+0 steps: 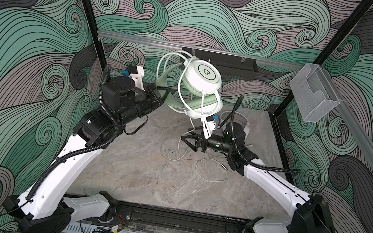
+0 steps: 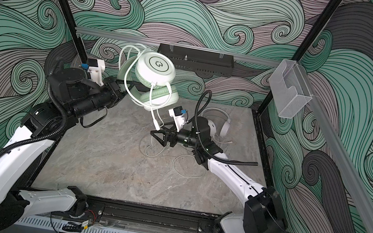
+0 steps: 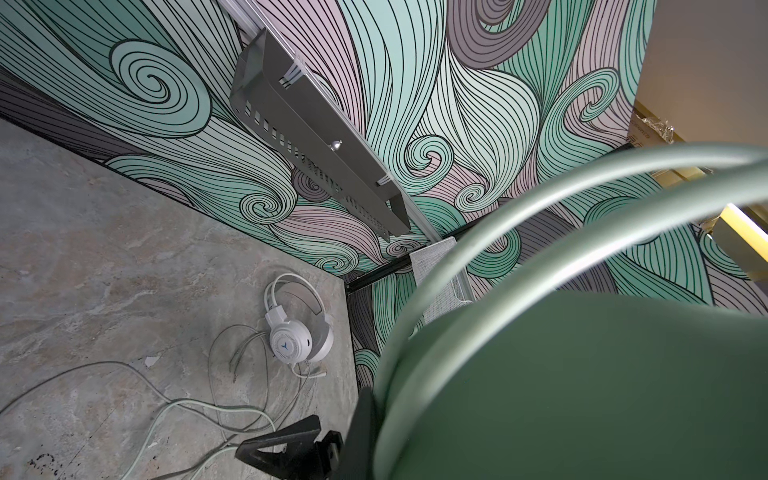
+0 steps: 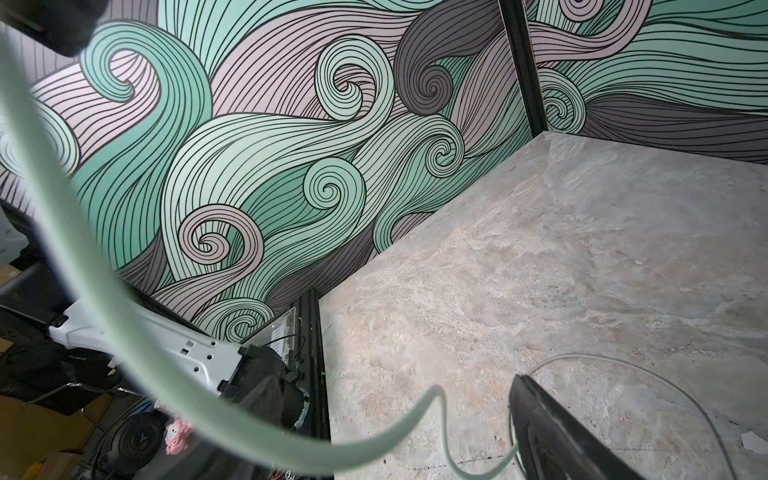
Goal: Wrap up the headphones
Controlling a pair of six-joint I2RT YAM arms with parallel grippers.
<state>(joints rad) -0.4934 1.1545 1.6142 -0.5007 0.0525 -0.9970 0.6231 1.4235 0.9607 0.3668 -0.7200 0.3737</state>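
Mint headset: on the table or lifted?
Lifted: the left end effector is shut on the headband of the mint headset, clear above the table.

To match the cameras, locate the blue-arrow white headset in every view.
Both top views: white headset back right on the table, partly behind the right arm.
Left wrist: white headset by the table's corner.
Right wrist: not in it.
Shared landmark: black tray on the back rail.

Soft, even light comes from overhead, and shadows on the table are faint. Both top views bow at nine and three o'clock. Up close on my wrist cameras, the mint cable and mint headband smear out of focus.
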